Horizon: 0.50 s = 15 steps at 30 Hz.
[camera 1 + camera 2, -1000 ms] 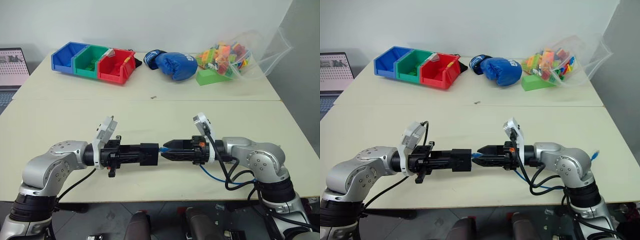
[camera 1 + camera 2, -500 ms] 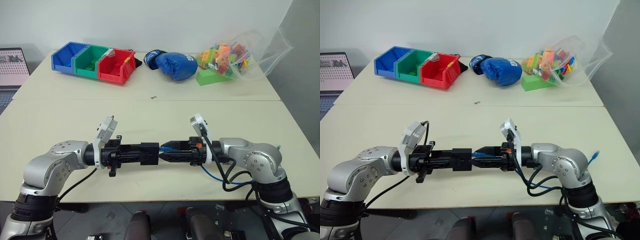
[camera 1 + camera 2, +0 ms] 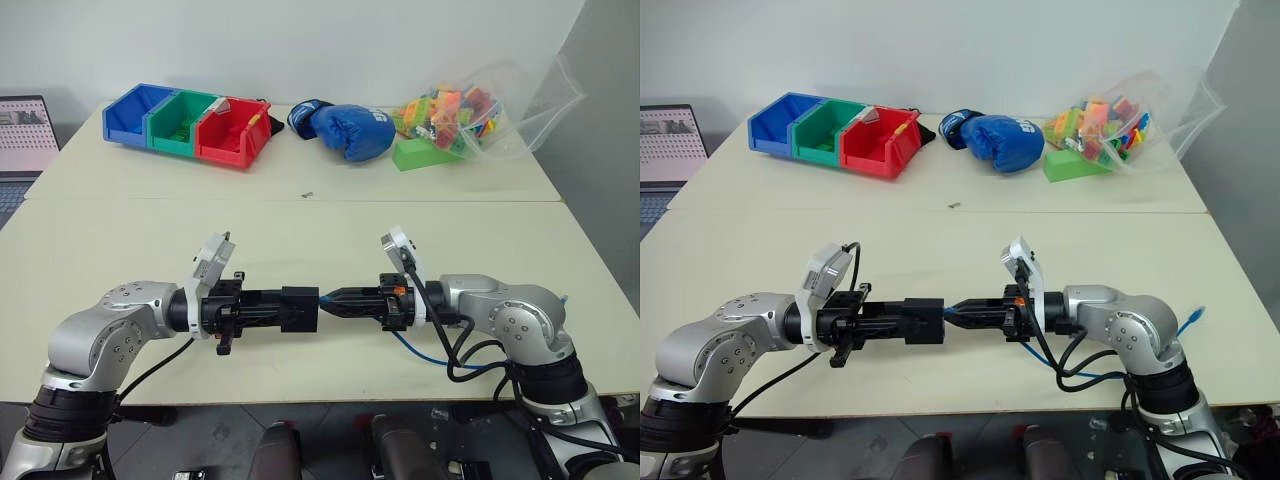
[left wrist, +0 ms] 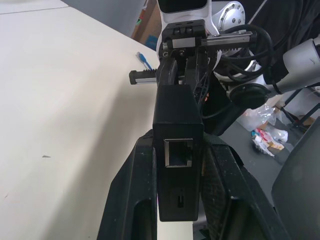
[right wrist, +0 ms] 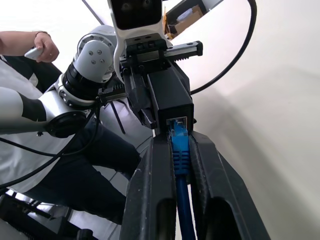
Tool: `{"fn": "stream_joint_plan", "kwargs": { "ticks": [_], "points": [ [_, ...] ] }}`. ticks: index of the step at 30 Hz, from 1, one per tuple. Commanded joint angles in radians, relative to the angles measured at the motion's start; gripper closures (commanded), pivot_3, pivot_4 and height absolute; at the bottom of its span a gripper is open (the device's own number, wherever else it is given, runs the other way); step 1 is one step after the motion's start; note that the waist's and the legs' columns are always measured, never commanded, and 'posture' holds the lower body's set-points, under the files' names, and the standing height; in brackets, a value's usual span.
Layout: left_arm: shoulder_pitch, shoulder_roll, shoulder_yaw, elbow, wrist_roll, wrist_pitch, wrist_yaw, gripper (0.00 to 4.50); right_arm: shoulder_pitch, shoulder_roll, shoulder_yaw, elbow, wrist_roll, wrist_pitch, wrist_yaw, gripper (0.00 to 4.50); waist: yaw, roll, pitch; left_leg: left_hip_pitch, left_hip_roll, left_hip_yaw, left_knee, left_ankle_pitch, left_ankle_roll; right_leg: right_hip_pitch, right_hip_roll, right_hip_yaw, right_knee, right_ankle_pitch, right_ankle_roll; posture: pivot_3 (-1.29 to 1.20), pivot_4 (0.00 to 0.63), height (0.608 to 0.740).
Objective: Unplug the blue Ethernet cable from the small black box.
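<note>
On the far left I see a laptop (image 3: 22,140) cut off by the edge of view; its screen carries rows of text too small for me to read. Next along the back of the counter (image 3: 300,225) sit three joined bins (image 3: 187,123), blue, green and red, with small items inside that I cannot make out. Right of them lies a blue boxing glove (image 3: 345,130) with white lettering I cannot read, then a clear plastic bag (image 3: 470,110) of coloured building blocks, a green block at its front.

Closer to me, my left gripper (image 3: 283,309) is clamped on the small black box (image 3: 299,308), holding it above the counter. In the left wrist view the box (image 4: 177,150) shows an empty socket facing the camera, with a small slot under it; no label is legible. My right gripper (image 3: 338,299) meets the box from the other side, its fingers (image 5: 150,185) pinched together on the plug of the blue cable (image 5: 180,155), which sits in the box's socket. The cable loops under the right arm, and its far plug (image 3: 1196,316) pokes out beside that arm's elbow. A person's hand (image 5: 42,46) shows in the right wrist view, partly cut off.
</note>
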Motion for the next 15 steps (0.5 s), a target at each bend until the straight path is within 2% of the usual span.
{"fn": "stream_joint_plan", "kwargs": {
  "ticks": [1,8,15],
  "points": [
    [-0.009,0.001,0.016,-0.011,-0.002,-0.018,0.004,3.72,-0.018,-0.007,-0.006,-0.014,0.008,-0.014,0.019,4.41,0.000,0.000,0.000,0.000,0.000,0.000,0.000,0.000,0.000,0.000,0.000,0.000,0.000,0.000,0.000,0.00,0.150,0.740],
    [-0.003,0.002,0.017,-0.010,0.002,-0.021,0.006,3.72,-0.018,-0.004,-0.022,0.001,0.016,0.003,0.003,4.42,0.000,0.000,0.000,0.000,0.000,0.000,0.000,0.000,0.000,0.000,0.000,0.000,0.000,0.000,0.000,0.00,0.150,0.740],
    [0.042,0.031,0.064,0.000,0.004,-0.024,0.007,3.72,0.044,-0.105,-0.063,0.007,0.000,0.001,0.017,4.46,0.000,0.000,0.000,-0.001,0.000,0.000,0.000,0.000,0.000,0.000,0.000,0.000,-0.001,0.000,0.000,0.00,0.150,0.740]
  ]
}}
